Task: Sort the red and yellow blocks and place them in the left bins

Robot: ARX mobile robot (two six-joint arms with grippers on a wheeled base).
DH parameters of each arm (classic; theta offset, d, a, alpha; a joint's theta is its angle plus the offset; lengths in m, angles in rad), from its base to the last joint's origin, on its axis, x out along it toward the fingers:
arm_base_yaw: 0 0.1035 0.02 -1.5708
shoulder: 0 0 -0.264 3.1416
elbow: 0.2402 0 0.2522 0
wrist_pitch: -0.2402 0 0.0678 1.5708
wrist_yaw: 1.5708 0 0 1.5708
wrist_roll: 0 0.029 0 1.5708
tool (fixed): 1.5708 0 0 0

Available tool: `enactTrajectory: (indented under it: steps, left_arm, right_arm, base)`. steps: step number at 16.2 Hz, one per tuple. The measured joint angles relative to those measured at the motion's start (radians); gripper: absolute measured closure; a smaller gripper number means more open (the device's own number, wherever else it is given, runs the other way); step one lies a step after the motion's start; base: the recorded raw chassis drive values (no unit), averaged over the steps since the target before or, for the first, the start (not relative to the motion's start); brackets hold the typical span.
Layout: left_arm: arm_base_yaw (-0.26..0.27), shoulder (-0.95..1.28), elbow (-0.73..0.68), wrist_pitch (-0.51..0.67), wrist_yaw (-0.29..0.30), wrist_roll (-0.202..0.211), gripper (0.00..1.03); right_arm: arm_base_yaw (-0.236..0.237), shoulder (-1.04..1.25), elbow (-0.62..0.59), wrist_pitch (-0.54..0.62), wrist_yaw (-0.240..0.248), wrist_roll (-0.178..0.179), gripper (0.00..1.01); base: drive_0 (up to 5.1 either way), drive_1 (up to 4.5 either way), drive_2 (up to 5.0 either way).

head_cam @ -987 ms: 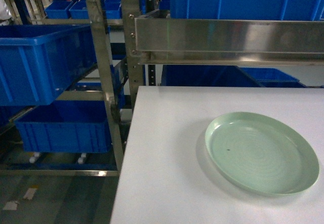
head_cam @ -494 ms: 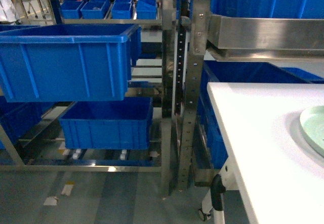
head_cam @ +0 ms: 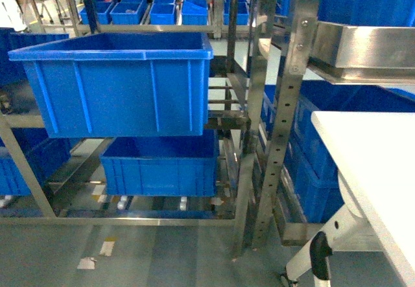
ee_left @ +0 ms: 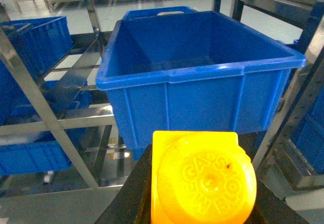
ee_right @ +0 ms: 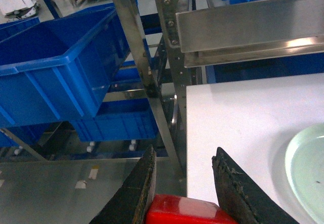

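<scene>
A yellow block (ee_left: 202,176) with a round stud facing the camera fills the bottom of the left wrist view. My left gripper (ee_left: 198,204) is shut on it, its black fingers (ee_left: 134,193) on both sides. A large empty blue bin (ee_left: 197,67) sits on the rack just ahead of it. My right gripper (ee_right: 185,155) is shut on a red block (ee_right: 187,211) deep between its fingers, above the table's left edge. The head view shows the upper bin (head_cam: 123,83) and a lower bin (head_cam: 159,164), but neither gripper.
Steel rack posts (head_cam: 285,105) stand between the bins and the white table (head_cam: 376,151). A pale green plate (ee_right: 309,168) lies on the table. More blue bins (head_cam: 146,8) sit on far shelves. A wheeled table leg (head_cam: 318,254) juts out low.
The head view has swung left: the table and plate slid off to the right, and the blue bins on the rack moved into the middle.
</scene>
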Motion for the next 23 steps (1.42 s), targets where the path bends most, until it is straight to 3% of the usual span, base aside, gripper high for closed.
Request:
enactTrajectory:
  steps: [23]
  left_arm:
    - [-0.002, 0.0, 0.0, -0.001, 0.003, -0.001, 0.76]
  right_arm:
    - [0.0, 0.001, 0.002, -0.001, -0.001, 0.0, 0.73]
  base:
    - [-4.5, 3.98, 1.0]
